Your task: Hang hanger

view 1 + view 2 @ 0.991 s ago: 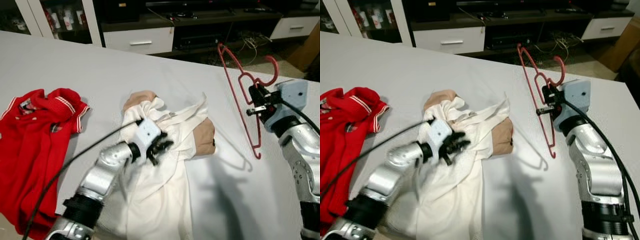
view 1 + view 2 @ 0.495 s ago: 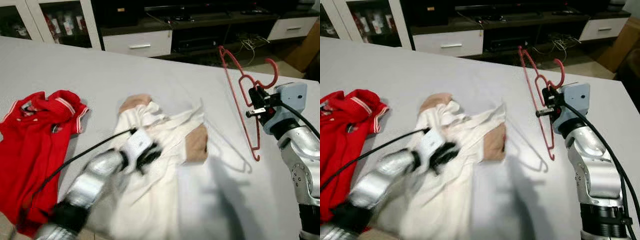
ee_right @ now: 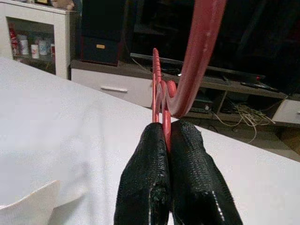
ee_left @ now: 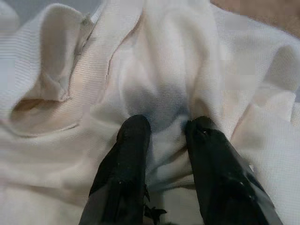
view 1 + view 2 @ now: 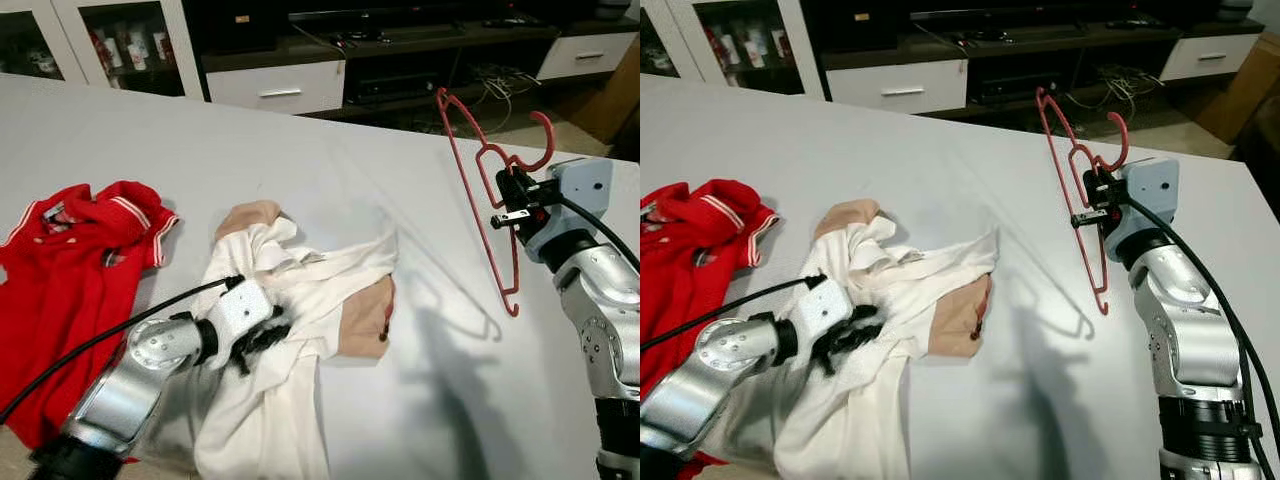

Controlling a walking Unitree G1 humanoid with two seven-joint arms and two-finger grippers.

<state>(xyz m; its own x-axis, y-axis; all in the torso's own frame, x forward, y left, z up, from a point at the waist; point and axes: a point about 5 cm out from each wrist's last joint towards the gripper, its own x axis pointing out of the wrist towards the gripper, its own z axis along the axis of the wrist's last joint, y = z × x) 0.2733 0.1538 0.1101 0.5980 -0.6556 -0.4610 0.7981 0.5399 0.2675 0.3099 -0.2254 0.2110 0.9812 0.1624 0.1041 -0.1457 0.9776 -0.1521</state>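
A red plastic hanger [image 5: 490, 190] stands upright above the white table's right side, with my right gripper [image 5: 512, 200] shut on its neck just below the hook. The two black fingers [image 3: 159, 187] pinch the red bar [image 3: 162, 112] between them. A crumpled white shirt with tan patches [image 5: 300, 300] lies in the table's middle. My left gripper [image 5: 262, 338] presses into that shirt, and its fingers [image 4: 126, 164] stand apart on the white cloth [image 4: 166, 112].
A red polo shirt [image 5: 70, 260] lies bunched at the table's left edge. Beyond the table [image 5: 300, 160] stand white drawers [image 5: 275, 85], a dark TV bench and a glass cabinet [image 5: 120, 40]. Bare table surface lies between the white shirt and the hanger.
My left gripper has drawn back toward me and to the left, dragging the white shirt with it. The right gripper and the hanger have stayed put.
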